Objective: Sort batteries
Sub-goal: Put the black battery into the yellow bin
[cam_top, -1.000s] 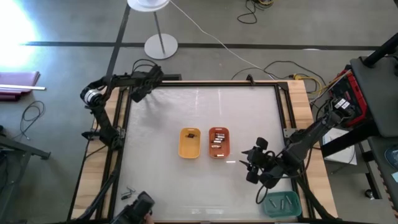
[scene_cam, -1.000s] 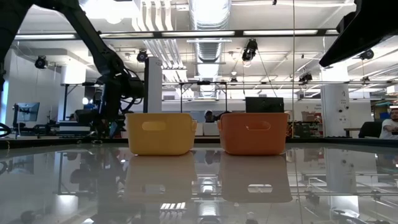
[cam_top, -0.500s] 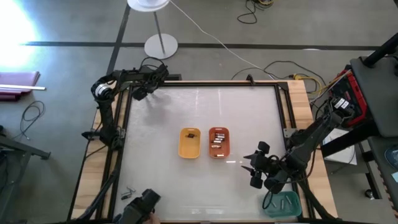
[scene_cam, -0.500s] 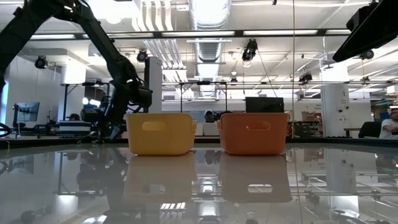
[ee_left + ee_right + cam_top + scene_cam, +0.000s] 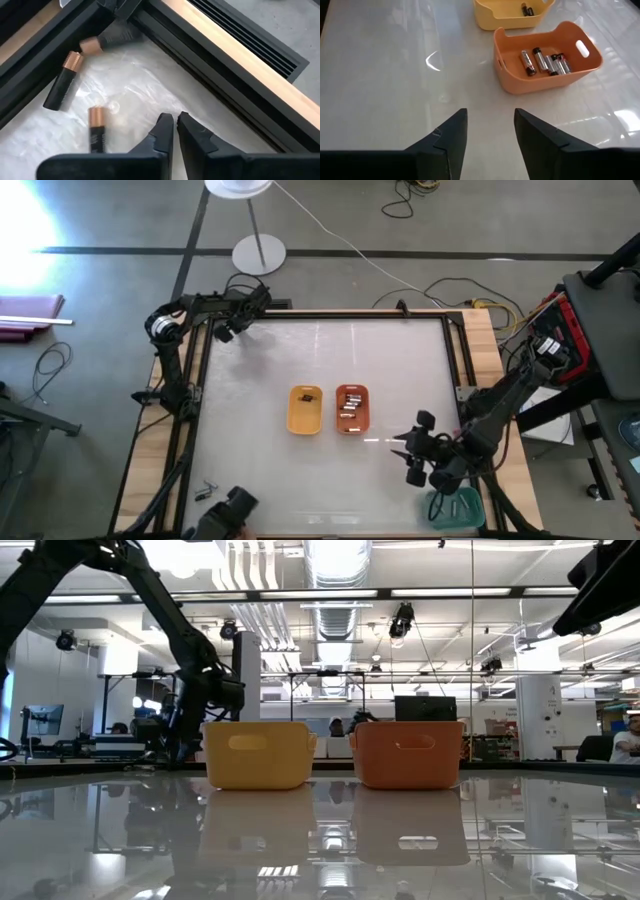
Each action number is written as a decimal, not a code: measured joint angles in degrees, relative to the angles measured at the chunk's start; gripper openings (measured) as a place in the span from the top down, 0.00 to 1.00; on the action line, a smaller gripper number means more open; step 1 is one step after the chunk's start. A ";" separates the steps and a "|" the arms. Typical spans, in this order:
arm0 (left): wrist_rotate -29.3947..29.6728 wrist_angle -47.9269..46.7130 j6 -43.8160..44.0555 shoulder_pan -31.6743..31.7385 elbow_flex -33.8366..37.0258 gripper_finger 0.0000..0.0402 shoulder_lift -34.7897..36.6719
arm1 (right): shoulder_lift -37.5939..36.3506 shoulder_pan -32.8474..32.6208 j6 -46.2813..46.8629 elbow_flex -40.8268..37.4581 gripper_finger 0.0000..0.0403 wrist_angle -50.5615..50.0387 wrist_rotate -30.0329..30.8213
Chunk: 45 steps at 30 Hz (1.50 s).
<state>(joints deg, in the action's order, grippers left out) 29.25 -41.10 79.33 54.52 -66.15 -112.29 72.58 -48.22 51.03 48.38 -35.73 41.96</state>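
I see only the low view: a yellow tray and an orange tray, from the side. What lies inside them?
Observer: The orange tray holds several batteries. In the yellow tray I see two dark batteries.
Operator: Where is the left tool? I see only an arm behind the yellow tray.
Observer: The left tool is shut and empty at the table's far left corner, with loose batteries lying just in front of it.
Operator: And the right tool?
Observer: The right tool is open and empty, above the table's near right part, beside a teal tray.
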 joint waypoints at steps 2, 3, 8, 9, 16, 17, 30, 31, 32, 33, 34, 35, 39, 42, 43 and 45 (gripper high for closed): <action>0.50 -0.08 -0.38 -0.64 0.04 0.98 -0.02 | 0.00 -0.36 0.00 0.00 0.62 0.02 0.01; 0.82 -0.16 -0.26 -1.02 0.04 0.99 -0.06 | 0.00 -0.44 0.00 0.00 0.62 0.02 0.01; 1.07 -0.79 1.03 -2.54 0.22 1.00 0.50 | 0.00 -0.55 0.77 0.00 0.63 0.02 0.04; 0.88 -1.20 0.97 -2.63 0.30 1.00 0.75 | 0.00 -0.56 1.18 0.00 0.63 0.02 0.04; -2.33 -14.17 -4.58 -3.18 1.07 0.97 5.37 | 0.00 -1.30 0.33 -0.40 0.59 0.02 0.08; -1.74 -15.21 -4.93 -3.49 1.70 0.96 6.76 | 0.00 -1.30 -0.12 -0.44 0.59 0.00 0.11; -1.22 3.12 1.69 -4.97 22.14 0.79 25.30 | 0.00 -2.52 4.80 -2.48 0.50 0.13 0.25; -1.16 3.43 3.69 -4.68 23.19 0.78 25.46 | 0.00 -2.83 5.30 -2.59 0.50 0.11 0.08; -1.16 4.21 5.03 -4.46 24.00 0.77 25.50 | 0.00 -3.16 5.83 -2.64 0.50 0.16 0.07; -1.00 5.32 5.41 -4.18 24.68 0.77 25.55 | 0.00 -3.51 6.31 -2.69 0.50 0.35 0.07; -0.95 6.76 5.43 -3.93 25.17 0.76 25.52 | 0.00 -3.77 6.53 -2.69 0.50 0.44 0.07; -0.90 8.28 5.27 -3.70 25.50 0.76 25.35 | 0.00 -3.86 6.61 -2.71 0.50 0.46 0.06; -0.83 12.97 2.13 -3.48 25.77 0.76 24.94 | 0.00 -4.03 6.53 -2.71 0.50 0.69 0.07; -0.71 13.06 0.63 -3.46 25.33 0.76 24.94 | 0.00 -4.03 6.49 -2.71 0.50 0.70 0.08; -0.55 13.05 0.69 -3.46 25.25 0.76 24.94 | 0.00 -4.03 6.49 -2.71 0.50 0.68 0.08; -0.14 13.00 1.30 -3.46 25.14 0.76 24.96 | 0.00 -4.03 6.51 -2.71 0.50 0.73 0.10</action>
<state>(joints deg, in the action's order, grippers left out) 29.12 -28.10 80.63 51.07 -41.01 -87.33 72.58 -52.25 57.54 45.67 -35.00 42.06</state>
